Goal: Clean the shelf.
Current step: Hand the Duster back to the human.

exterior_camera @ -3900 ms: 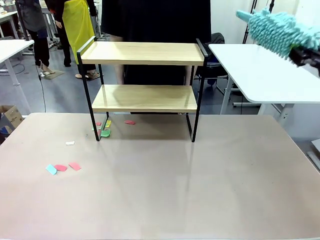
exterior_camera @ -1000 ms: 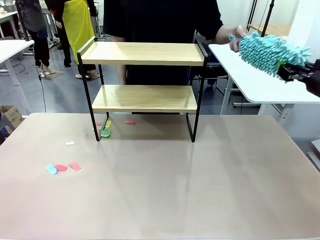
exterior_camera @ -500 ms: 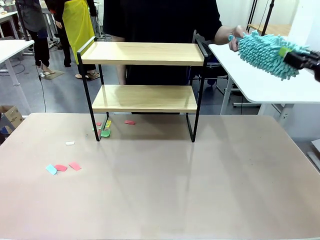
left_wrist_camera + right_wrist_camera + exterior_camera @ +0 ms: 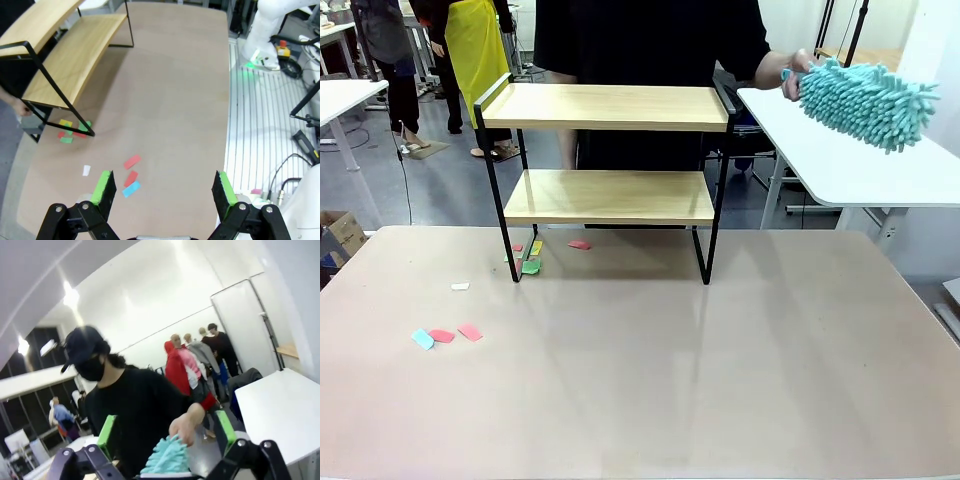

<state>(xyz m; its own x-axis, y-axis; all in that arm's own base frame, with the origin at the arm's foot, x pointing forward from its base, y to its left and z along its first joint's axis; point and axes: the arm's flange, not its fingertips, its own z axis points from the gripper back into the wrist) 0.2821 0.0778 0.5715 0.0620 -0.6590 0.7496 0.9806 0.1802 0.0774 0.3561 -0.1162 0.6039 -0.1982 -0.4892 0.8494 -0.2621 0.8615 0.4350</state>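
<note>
The shelf [image 4: 605,107] stands at the far middle of the table, both wooden boards bare; in the left wrist view the shelf [image 4: 65,65] lies at the upper left. A person in black behind it holds a teal fluffy duster [image 4: 865,100] in one hand [image 4: 790,72], up at the right. My left gripper [image 4: 163,192] hangs open high over the table's left part. My right gripper [image 4: 166,435] is open, and the duster [image 4: 167,457] shows low between its fingers, gripped by the person's hand [image 4: 182,429] and clear of the pads.
Coloured paper scraps [image 4: 445,335] lie on the brown table [image 4: 650,400] at the left, and more scraps [image 4: 528,262] lie by the shelf's left foot. A white side table [image 4: 860,170] stands at the right. Other people stand farther off.
My right gripper let go of the duster and drew back to the right, out of the front view. The person's hand now holds the duster alone. The left arm has not moved.
</note>
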